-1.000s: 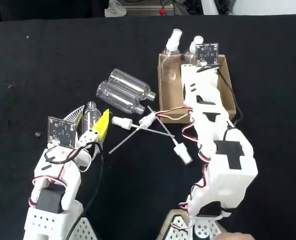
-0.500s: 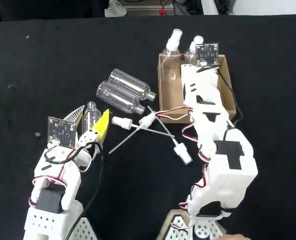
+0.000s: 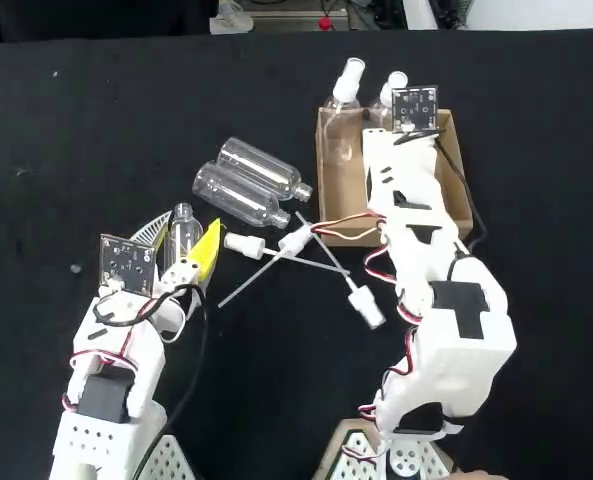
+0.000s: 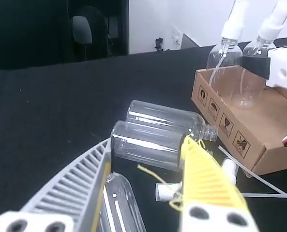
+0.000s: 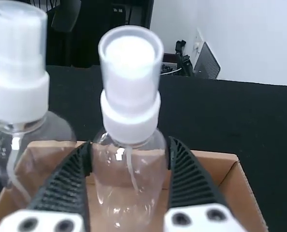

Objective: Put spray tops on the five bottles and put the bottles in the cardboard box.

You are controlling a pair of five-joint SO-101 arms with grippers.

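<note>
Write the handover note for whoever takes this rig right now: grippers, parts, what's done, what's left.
Left gripper: open, around an uncapped bottle lying on the table.
Right gripper: shut on a capped bottle standing at the far end of the cardboard box.
A second capped bottle stands beside it in the box.
Two more uncapped bottles lie side by side on the table.
Three spray tops lie loose near the box.
Done: two bottles capped and boxed.
Left: cap three bottles, then box them.
</note>
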